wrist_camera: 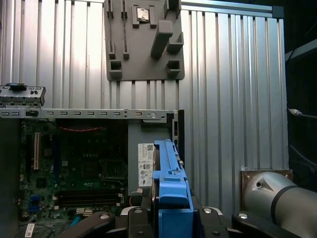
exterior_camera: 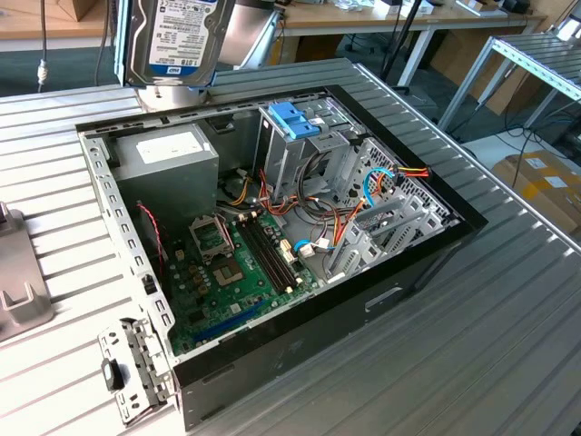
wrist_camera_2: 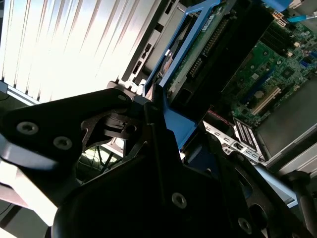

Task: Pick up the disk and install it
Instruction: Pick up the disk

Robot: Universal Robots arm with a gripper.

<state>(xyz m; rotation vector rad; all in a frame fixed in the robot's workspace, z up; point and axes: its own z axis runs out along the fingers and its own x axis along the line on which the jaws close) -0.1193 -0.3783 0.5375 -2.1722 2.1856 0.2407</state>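
Note:
The disk (exterior_camera: 172, 36) hangs upright, its labelled face in the exterior view, above the far corner of the open computer case (exterior_camera: 102, 186) on the exterior view's left, over the grey power supply (exterior_camera: 168, 156). Its light blue carrier (wrist_camera: 171, 181) appears edge-on in the first wrist view, above the case's edge. My gripper (wrist_camera: 171, 214) is shut on the disk, with black fingers (wrist_camera: 141, 210) on both sides of the carrier. In the second wrist view the disk (wrist_camera_2: 198, 47) extends out from the black gripper (wrist_camera_2: 158, 131) toward the motherboard.
Inside the case sit a green motherboard (exterior_camera: 238, 272), bundled cables (exterior_camera: 363, 204) and a metal drive cage with a darker blue latch piece (exterior_camera: 295, 118). A grey fixture plate (wrist_camera: 143, 39) lies on the ribbed table beside the case. A loose metal bracket (exterior_camera: 136, 363) lies by the near corner.

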